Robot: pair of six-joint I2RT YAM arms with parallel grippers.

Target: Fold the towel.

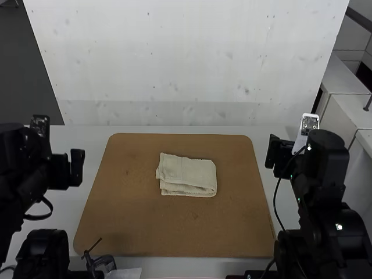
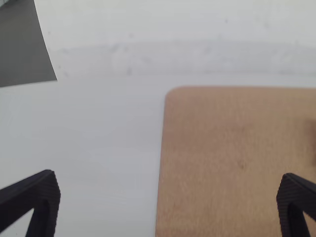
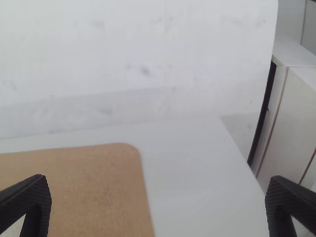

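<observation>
The towel point(image 1: 187, 177) lies near the middle of the brown board point(image 1: 125, 209) as a small, layered bundle, folded more than once as far as I can judge, so I take the task as all but done, with at most some squaring left where the layers sit unevenly at one end and along the near edge. My left gripper point(image 2: 168, 176) and my right gripper point(image 3: 157, 179) both have their fingers wide apart with nothing between them, each off to its own side, well away from the cloth. I can read no label or lettering on the towel.
</observation>
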